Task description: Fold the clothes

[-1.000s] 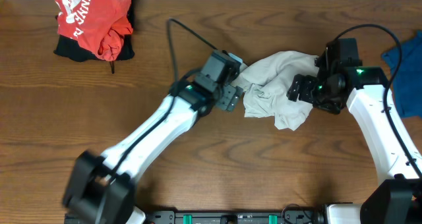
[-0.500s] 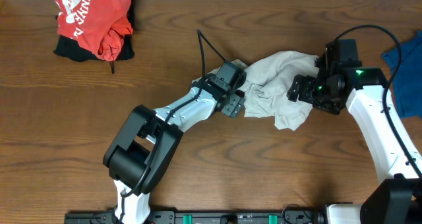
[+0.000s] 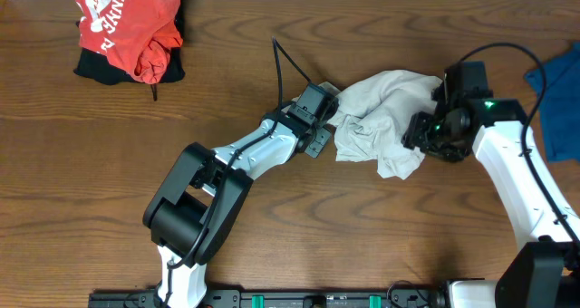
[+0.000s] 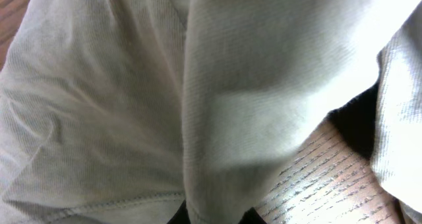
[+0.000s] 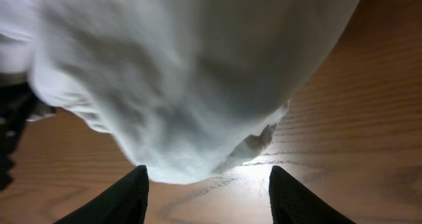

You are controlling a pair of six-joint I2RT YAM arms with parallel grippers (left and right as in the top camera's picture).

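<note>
Left claw (image 3: 319,138): pressed together on the near-side edge of the shirt (image 3: 381,118), pinching a fold of it; in the left wrist view the cloth runs right down into the dark tips at the bottom of the picture.
Right claw (image 3: 419,131): spread, its two dark fingers (image 5: 125,199) wide apart, with the shirt bulging just ahead of them and the wood showing in the gap.
Shirt: a crumpled pale beige heap lying on the tabletop (image 3: 408,235) between the two claws, touching the left one, with the right one still open above it.
Shirt seen from the left claw: thin ribbed fabric fills nearly the whole view, a stitched hem crosses low down beside the tips, and a strip of wood shows off to one side.
Shirt seen from the right claw: one rounded, wrinkled mass lying on the wood beyond the open fingers.
Red garment (image 3: 127,27): bunched up with white lettering, well away from the left claw, out past its back toward the far corner.
Blue cloth (image 3: 562,100): behind the right claw, near that arm's white link, at the edge of the overhead view.
</note>
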